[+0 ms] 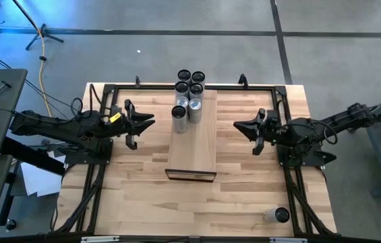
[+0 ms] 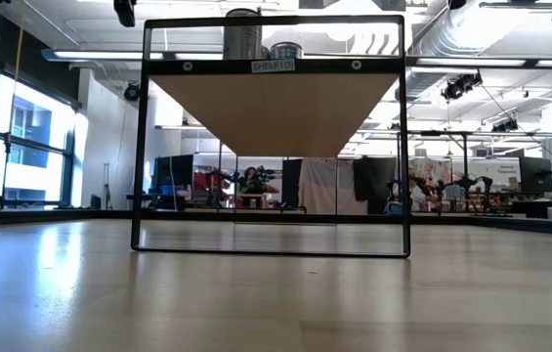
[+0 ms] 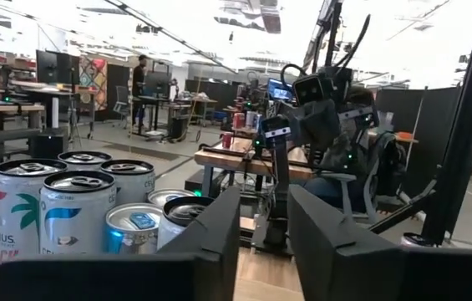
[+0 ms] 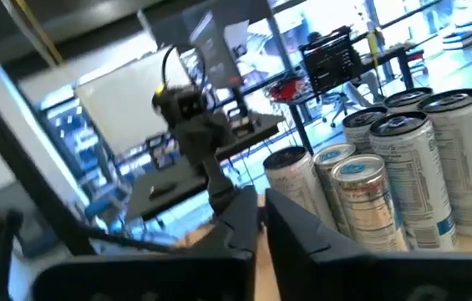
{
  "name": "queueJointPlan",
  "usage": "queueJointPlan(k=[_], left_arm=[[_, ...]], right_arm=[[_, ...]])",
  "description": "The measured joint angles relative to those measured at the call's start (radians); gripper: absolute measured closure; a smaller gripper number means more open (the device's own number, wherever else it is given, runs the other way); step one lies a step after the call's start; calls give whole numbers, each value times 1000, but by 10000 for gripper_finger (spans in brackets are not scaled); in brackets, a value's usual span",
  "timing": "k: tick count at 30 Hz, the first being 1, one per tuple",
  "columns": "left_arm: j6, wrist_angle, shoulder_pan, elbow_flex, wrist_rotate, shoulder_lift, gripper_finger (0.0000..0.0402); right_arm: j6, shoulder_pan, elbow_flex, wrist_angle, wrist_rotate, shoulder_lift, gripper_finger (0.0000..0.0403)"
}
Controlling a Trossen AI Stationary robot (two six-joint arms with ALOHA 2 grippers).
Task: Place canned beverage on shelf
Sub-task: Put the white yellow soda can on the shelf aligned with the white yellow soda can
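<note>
The shelf is a long pale wood board raised on a black frame at the table's middle; the low view shows its short edge. Two silver cans stand upright on its far part. Several dark-topped cans stand grouped at its far end. The group also shows in the left wrist view and the right wrist view. My left gripper hovers left of the shelf, open and empty. My right gripper hovers right of it, shut and empty.
One can stands upright near the table's near right corner. A black frame runs along the table's edges. Bare tabletop lies on both sides of the shelf and in front of it.
</note>
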Motion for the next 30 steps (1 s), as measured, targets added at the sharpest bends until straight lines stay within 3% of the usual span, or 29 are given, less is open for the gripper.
queueJointPlan(k=[4,12,16,20,26,30], left_arm=[[-46,0,0,0,-11,0,287],[-193,-2,0,0,-31,0,185],[-243,-21,0,0,-31,0,145],[-241,-34,0,0,-31,0,126],[-211,-32,0,0,-35,0,124],[-211,-32,0,0,-35,0,124]], right_arm=[[58,0,0,24,25,0,333],[216,-36,1,22,66,6,121],[245,-61,2,20,49,11,45],[243,-77,2,22,-35,11,14],[290,-87,4,16,-144,9,11],[371,-87,107,-198,-223,12,11]])
